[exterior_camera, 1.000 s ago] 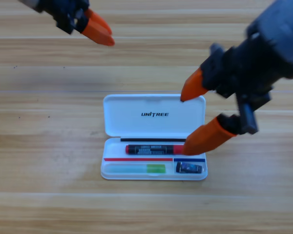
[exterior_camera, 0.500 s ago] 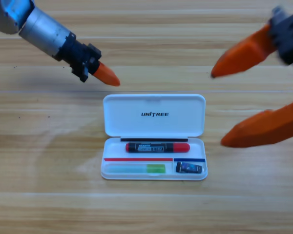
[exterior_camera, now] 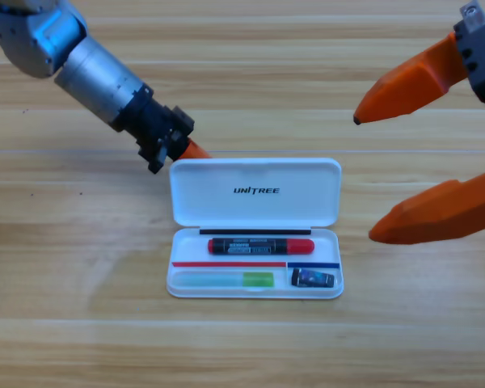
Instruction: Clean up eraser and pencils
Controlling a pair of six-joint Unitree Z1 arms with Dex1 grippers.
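We observe a white case (exterior_camera: 255, 194) lying open on the bench (exterior_camera: 81, 323), a surface of pale wood planks with a fine horizontal grain. The case is a smooth, hard-looking shell with rounded corners; its lid lies flat towards the top of the view and carries black UNITREE lettering.

The lower tray holds all the task items. The black pencil (exterior_camera: 260, 245), a short cylindrical stick with red ends and small white print, lies horizontally in the upper compartment. The green pencil (exterior_camera: 224, 280), a translucent lime stick with a whitish left portion, lies horizontally in the lower left compartment. The eraser (exterior_camera: 313, 278), a small dark rectangular block with a bluish sheen, sits in the lower right compartment.

The left gripper (exterior_camera: 196, 149), on a grey metallic arm entering from the upper left corner, has its orange tip at the upper left corner of the lid, its end hidden under the lid's edge. Its jaws are closed.

The right gripper (exterior_camera: 364, 178) is at the right edge, well clear of the case, its two tapered, matte orange jaws spread wide apart and holding nothing.
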